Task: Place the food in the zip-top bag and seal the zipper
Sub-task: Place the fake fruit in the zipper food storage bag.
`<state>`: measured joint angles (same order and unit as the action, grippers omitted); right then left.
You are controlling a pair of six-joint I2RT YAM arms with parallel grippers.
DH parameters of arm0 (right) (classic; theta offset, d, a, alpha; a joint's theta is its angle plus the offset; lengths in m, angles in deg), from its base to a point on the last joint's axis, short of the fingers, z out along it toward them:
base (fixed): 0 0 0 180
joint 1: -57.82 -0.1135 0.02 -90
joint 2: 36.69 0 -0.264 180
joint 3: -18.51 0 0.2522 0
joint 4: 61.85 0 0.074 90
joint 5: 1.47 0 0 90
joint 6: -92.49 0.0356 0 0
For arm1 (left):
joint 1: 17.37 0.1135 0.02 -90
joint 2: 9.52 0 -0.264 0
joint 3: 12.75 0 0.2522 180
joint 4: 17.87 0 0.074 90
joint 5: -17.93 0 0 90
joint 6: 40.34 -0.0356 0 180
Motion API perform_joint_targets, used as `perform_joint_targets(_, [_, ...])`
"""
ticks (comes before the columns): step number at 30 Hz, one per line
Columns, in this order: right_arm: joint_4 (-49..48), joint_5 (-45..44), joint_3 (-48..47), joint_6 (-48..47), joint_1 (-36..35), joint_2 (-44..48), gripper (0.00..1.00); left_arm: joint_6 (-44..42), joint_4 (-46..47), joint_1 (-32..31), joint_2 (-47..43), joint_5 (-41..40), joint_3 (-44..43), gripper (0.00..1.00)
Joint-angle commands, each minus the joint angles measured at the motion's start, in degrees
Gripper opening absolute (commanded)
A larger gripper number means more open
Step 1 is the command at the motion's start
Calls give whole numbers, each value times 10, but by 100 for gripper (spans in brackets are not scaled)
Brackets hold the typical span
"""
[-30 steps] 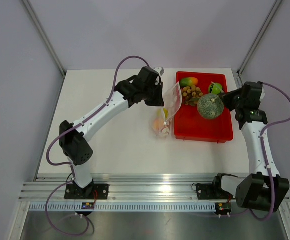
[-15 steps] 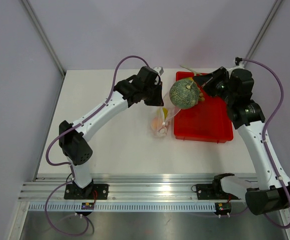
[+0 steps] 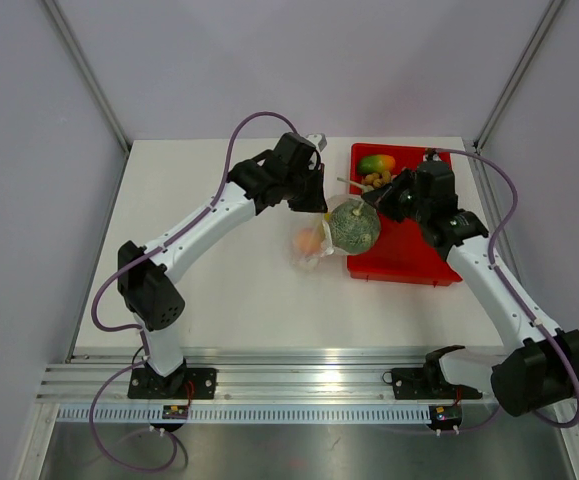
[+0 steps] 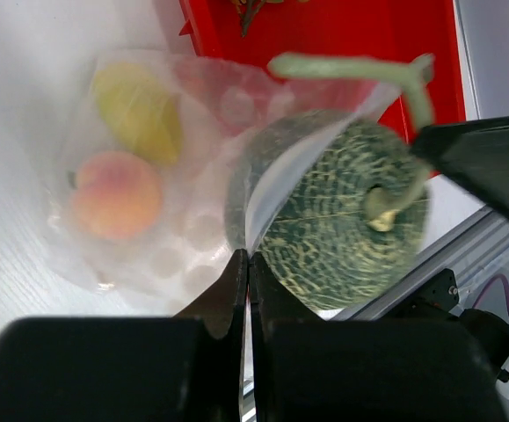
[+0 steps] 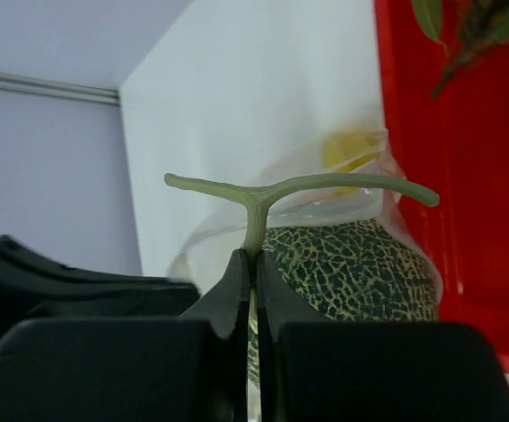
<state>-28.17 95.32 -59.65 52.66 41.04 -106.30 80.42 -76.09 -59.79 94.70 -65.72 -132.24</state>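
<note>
Melon (image 4: 351,224) at bag (image 4: 192,251) mouth (peach (image 4: 116,195) inside)

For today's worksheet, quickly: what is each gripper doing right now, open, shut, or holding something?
Left gripper: shut on the edge of the zip-top bag.
Right gripper: shut on the stem of the melon.

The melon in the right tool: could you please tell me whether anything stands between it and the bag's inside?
Nothing foreign. The melon sits at the mouth of the zip-top bag; the bag's lip, pinched by the left tool, crosses it. The orange-peach fruit and yellow piece lie deeper inside.
</note>
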Motion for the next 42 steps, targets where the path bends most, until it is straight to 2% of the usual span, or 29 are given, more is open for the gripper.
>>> perform_joint_targets(1, [-4, -31, 27, -11, -3, 11, 0, 6, 20, 1, -9, 23, -24, 0])
perform_joint_targets(12, [3, -48, 53, -61, -12, 52, 0, 14, 31, 5, 3, 47, -27, 0])
perform_joint_targets(18, [-18, -86, 82, 4, -13, 85, 0, 29, 39, 5, 5, 59, -19, 0])
perform_joint_targets(22, [-73, -109, 123, 115, -20, 97, 0, 40, 52, 5, 5, 72, -18, 0])
perform_joint_targets(25, [-100, -130, 125, 152, -28, 79, 0, 40, 47, 5, 7, 74, -25, 0])
perform_joint_targets(35, [-124, -182, 68, 200, -41, 31, 0, 41, 43, 5, 10, 79, -41, 0])
perform_joint_targets(42, [-101, -221, 113, 202, -79, 19, 0, 44, 45, 5, 19, 86, -55, 0])
